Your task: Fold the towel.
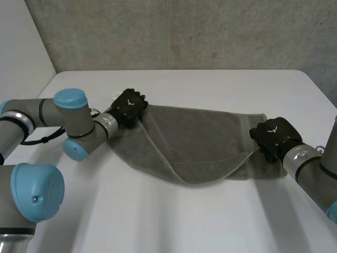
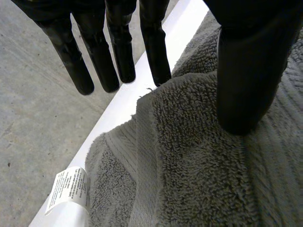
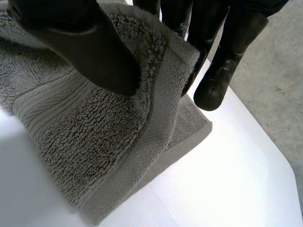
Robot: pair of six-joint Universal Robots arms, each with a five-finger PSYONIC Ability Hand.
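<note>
On the white table [image 1: 174, 221], in front of the grey wall, the grey towel [image 1: 195, 142] lies stretched sideways between the two arms. Its upper layer is doubled over the lower one, and the loose front edge sags in a long curve, lowest near the middle and climbing toward each hand.

The left hand [image 1: 129, 105] sits at the towel's far left corner. Seen from its wrist, its fingers [image 2: 113, 56] are straight and a little spread, reaching out past the towel's edge and the table's rim. The thumb is laid down on the thick pile just beside them. It looks slack, resting on the cloth more than gripping it. A white label [image 2: 68, 189] sticks out from the towel's hem near that corner, lying on the table.

The right hand [image 1: 274, 136] is at the towel's right end. Its wrist view shows the thumb on top of the upper layer's corner and the fingers [image 3: 222, 71] behind it, the banded hem nipped between them. That corner stands raised and folded over, clear of the lower layer, which lies flat on the table beneath
</note>
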